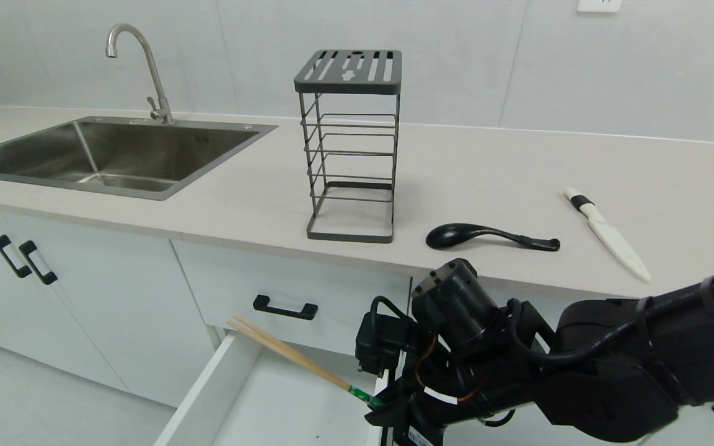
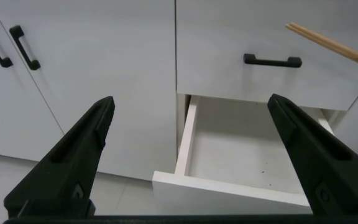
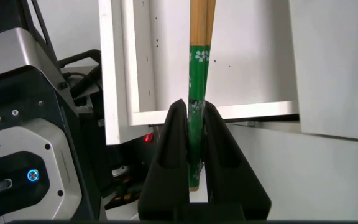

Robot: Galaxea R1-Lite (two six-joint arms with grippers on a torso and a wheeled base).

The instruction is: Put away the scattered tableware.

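**Chopsticks pinched over the open drawer**

Head view: the white drawer [image 1: 208,396] under the counter [image 1: 506,173] stands pulled out. The right gripper [image 1: 377,402] is at the drawer's right side, clenched on the green-tipped end of a pair of wooden chopsticks [image 1: 289,353]. The sticks slant up and across above the drawer's inside, toward its left wall. On the counter above the drawer stands a dark wire rack [image 1: 349,148], upright. Right of the drawer, also on the counter, lie a black spoon [image 1: 487,236] and, farther right, a white knife [image 1: 608,234] with a black band on its handle. Both lie flat and apart from each other. Up and to the left of the drawer is the steel sink [image 1: 84,186] with its faucet [image 1: 146,68].

Left wrist view: the left gripper [image 2: 191,102] hangs in front of the drawer [image 2: 185,143] with its fingers spread wide and nothing between them. The chopsticks [image 2: 334,42] cross in front of the closed drawer front with a black handle [image 2: 272,60], just above the open drawer.

Right wrist view: the right gripper [image 3: 195,112] has its two fingers pressed together on the green flowered section of the chopsticks [image 3: 199,56]. A short stub of wood pokes out behind the grip. The long part of the sticks runs out over the floor of the drawer [image 3: 112,62], not touching it.
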